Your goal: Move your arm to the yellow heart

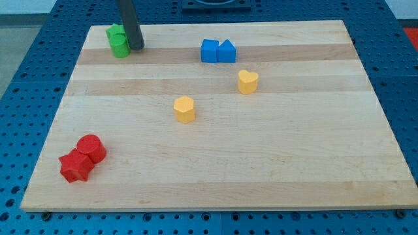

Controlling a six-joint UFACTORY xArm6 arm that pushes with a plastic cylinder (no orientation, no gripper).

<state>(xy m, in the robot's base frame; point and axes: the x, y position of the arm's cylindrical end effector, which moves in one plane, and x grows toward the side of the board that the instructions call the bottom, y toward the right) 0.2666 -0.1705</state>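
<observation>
The yellow heart (pixel 247 81) lies on the wooden board right of centre, towards the view's top. My tip (pixel 136 46) rests at the board's top left, touching the right side of two green blocks (pixel 119 41). The tip is far to the left of the yellow heart and slightly above it in the view. A second yellow block (pixel 185 109), roughly hexagon-shaped, lies near the board's centre, between the tip and the heart but lower.
Two blue blocks (pixel 217 51) sit side by side at the top centre, up and left of the heart. Two red blocks (pixel 83 157) lie together at the bottom left. The wooden board (pixel 261 163) rests on a blue perforated table.
</observation>
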